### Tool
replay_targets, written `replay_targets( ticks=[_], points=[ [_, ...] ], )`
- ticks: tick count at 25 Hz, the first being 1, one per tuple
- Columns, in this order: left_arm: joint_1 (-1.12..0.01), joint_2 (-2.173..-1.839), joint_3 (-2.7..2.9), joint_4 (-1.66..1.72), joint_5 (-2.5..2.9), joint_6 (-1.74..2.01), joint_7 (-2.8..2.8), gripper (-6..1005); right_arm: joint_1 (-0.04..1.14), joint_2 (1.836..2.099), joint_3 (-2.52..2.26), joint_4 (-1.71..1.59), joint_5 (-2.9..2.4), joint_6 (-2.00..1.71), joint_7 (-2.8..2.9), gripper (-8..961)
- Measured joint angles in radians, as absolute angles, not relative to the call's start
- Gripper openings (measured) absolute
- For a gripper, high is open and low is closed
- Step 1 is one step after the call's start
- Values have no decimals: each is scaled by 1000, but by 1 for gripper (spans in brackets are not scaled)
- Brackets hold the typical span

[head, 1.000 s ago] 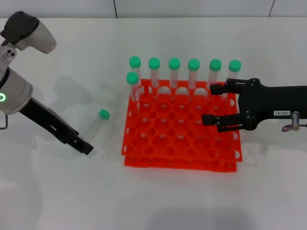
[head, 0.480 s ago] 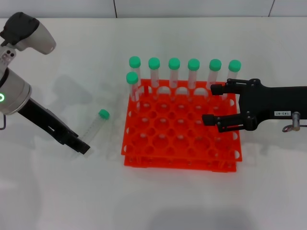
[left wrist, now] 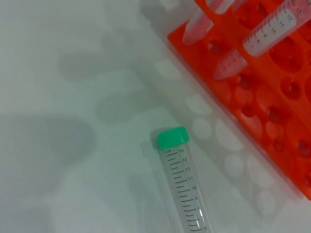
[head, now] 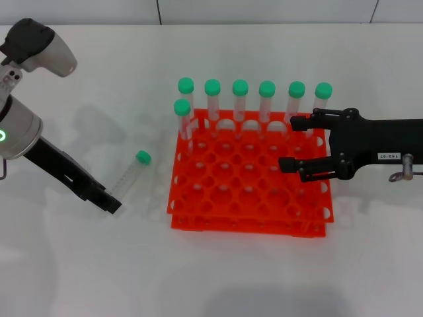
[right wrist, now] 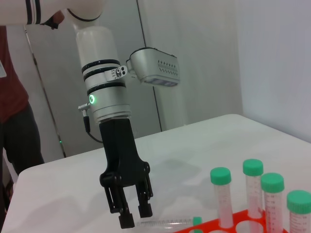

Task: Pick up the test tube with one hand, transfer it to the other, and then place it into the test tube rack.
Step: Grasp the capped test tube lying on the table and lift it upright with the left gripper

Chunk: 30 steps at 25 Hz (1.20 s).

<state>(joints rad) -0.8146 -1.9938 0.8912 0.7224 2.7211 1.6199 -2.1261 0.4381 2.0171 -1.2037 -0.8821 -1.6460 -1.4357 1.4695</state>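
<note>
The test tube (head: 131, 174), clear with a green cap, lies on the white table left of the rack; it also shows at the bottom middle of the left wrist view (left wrist: 182, 189). My left gripper (head: 111, 203), on the green-ringed arm, hangs low just beyond the tube's bottom end, open and holding nothing (right wrist: 135, 216). The orange-red test tube rack (head: 248, 198) stands mid-table. My right gripper (head: 292, 143), black with a white label, hovers open over the rack's right side, empty.
Several green-capped tubes (head: 240, 99) stand upright along the rack's far row and far-left corner. The rack's left edge lies close to the lying tube. A person stands beyond the table's left side (right wrist: 14, 121).
My left gripper has drawn slightly leftward, away from the rack, staying low by the tube's bottom end. The tube and the right gripper have not moved.
</note>
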Motion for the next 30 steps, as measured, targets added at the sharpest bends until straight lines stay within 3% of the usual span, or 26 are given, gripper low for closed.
replay_targets(
  ticks=[30],
  points=[
    [-815,-1997,904,720,2724,1614,-2126,462,432,2018,-1204,-881,-1644,-1436,1464,875]
  ],
)
